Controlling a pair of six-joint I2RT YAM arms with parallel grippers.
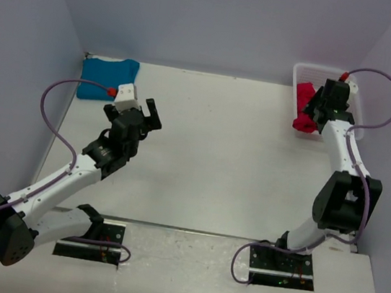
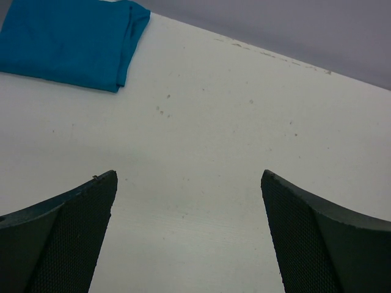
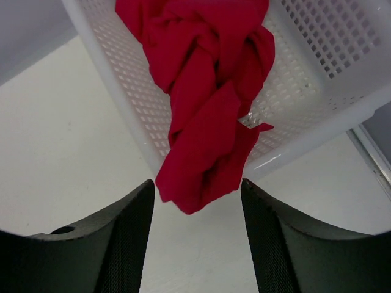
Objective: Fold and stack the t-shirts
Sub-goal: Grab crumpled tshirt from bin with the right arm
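The teal-blue t-shirt (image 1: 108, 76) lies folded flat at the table's far left corner; the left wrist view shows it (image 2: 67, 43) at the upper left. My left gripper (image 1: 136, 115) (image 2: 188, 177) hovers wide open over bare table to the right of it, holding nothing. The red t-shirt (image 1: 303, 107) (image 3: 201, 91) is crumpled and hangs out over the front wall of the white mesh basket (image 1: 304, 71) (image 3: 122, 73). My right gripper (image 1: 315, 112) (image 3: 197, 183) is open at the basket's front. The cloth's lowest tip dangles just beyond its fingertips, and neither finger presses on it.
The basket stands at the far right corner against the side wall. Grey walls close in the table on the left, back and right. A metal edge strip (image 3: 372, 159) runs beside the basket.
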